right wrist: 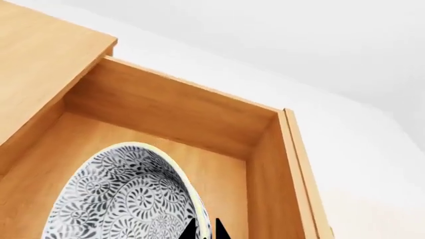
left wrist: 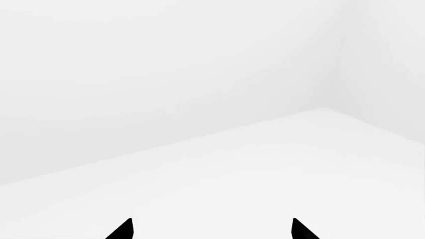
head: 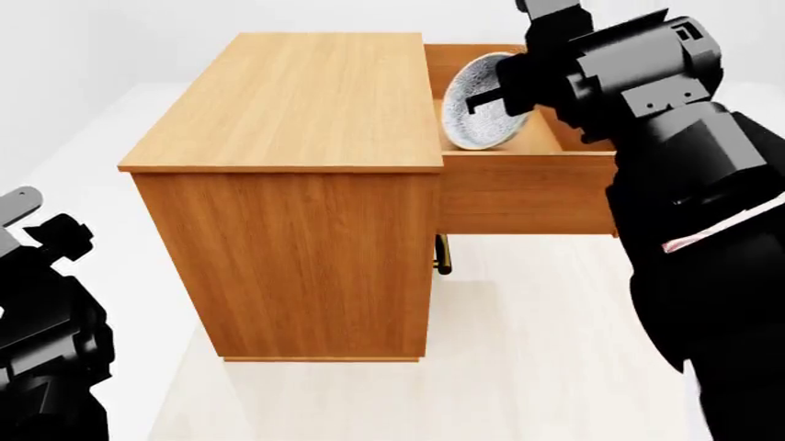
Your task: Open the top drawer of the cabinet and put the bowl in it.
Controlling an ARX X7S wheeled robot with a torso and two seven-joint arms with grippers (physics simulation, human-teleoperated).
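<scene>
The orange-brown cabinet point(head: 294, 184) stands in the middle of the head view. Its top drawer point(head: 528, 188) is pulled out to the right; its inside shows in the right wrist view point(right wrist: 172, 114). The blue-grey patterned bowl point(head: 481, 103) is tipped on edge inside the drawer, and shows at the lower left of the right wrist view point(right wrist: 126, 194). My right gripper point(right wrist: 204, 231) is shut on the bowl's rim, one fingertip on each side, above the open drawer point(head: 506, 90). My left gripper point(left wrist: 211, 230) is open and empty, facing a white floor and walls, low at the head view's left.
A brass handle point(head: 442, 255) of a lower drawer shows under the open drawer. My right arm point(head: 699, 211) covers the right side of the head view. The left arm point(head: 43, 340) sits at the lower left. White floor surrounds the cabinet.
</scene>
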